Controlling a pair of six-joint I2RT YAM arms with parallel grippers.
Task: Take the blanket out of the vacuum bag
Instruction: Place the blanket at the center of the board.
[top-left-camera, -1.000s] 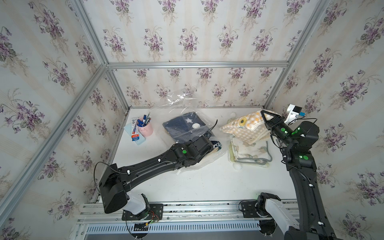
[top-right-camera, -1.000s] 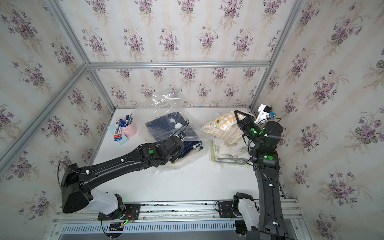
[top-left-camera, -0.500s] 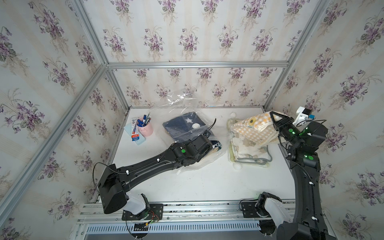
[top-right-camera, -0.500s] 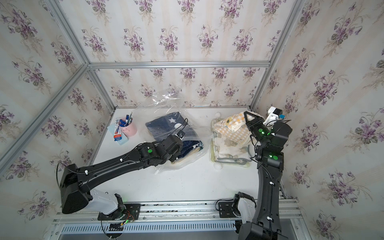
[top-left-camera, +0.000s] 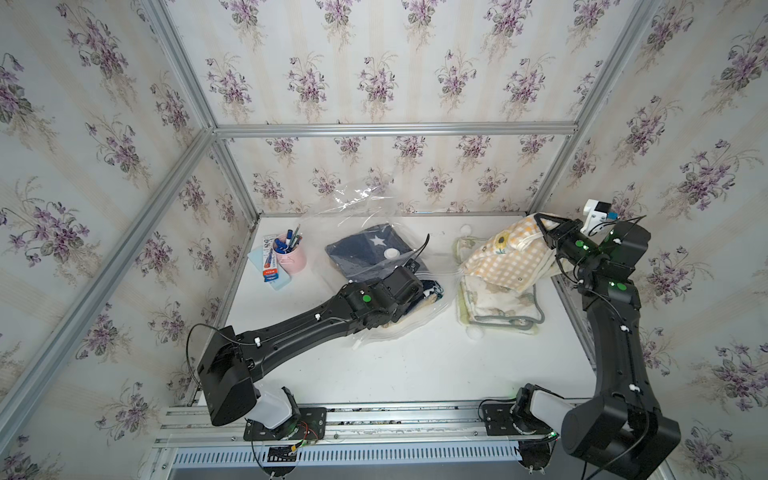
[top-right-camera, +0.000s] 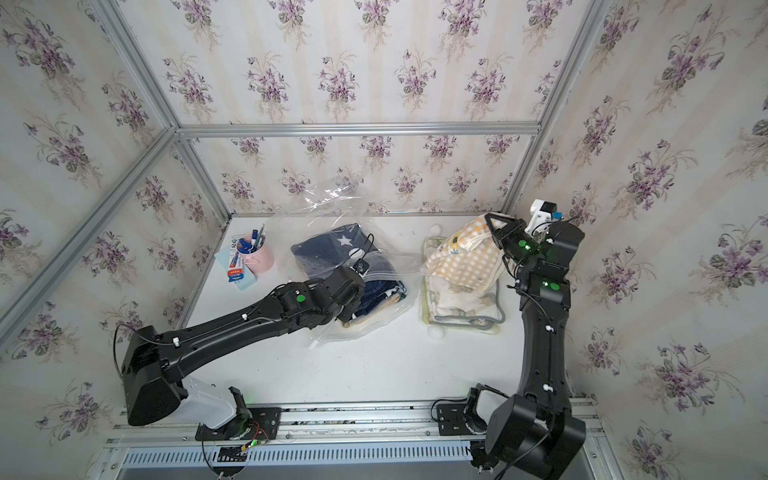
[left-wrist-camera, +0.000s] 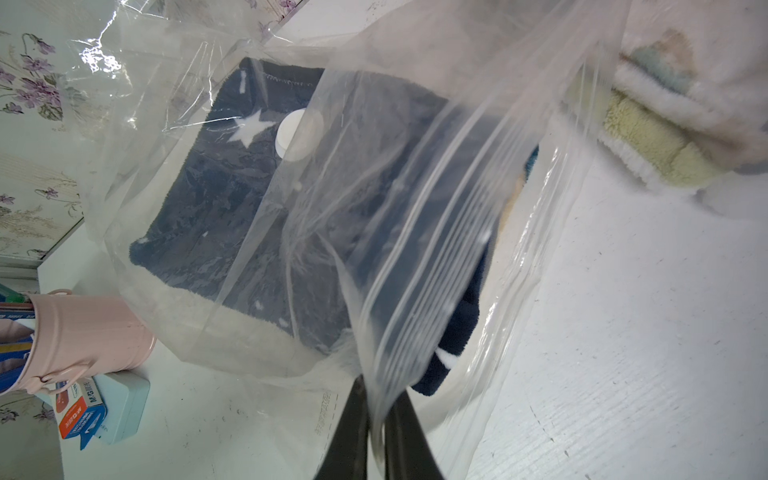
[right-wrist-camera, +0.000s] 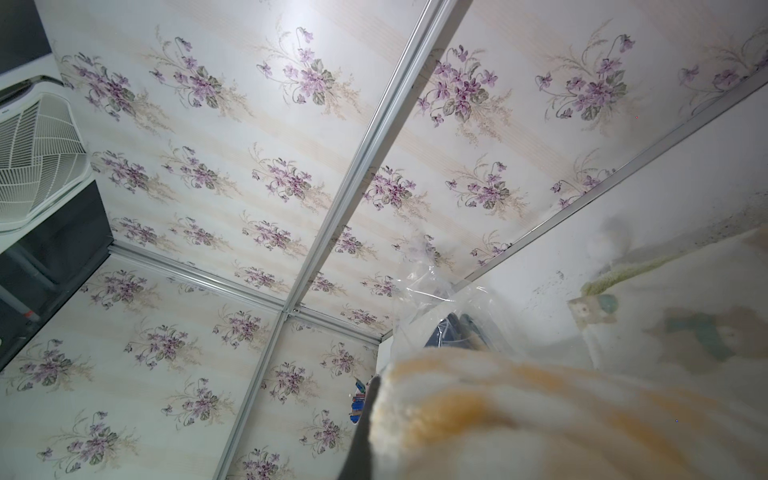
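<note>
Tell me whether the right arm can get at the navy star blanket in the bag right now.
Probably not: the right pincer is shut on the yellow checked blanket, and the navy blanket lies inside the vacuum bag, whose zip edge the left pincer pinches.

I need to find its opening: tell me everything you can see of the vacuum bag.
The vacuum bag is large, clear, crinkly plastic, lying on the white table with its far end rumpled upward. A round white valve disc sits on its face. A folded navy star blanket is inside. The left gripper pinches its ribbed zip-seal edge.
</note>
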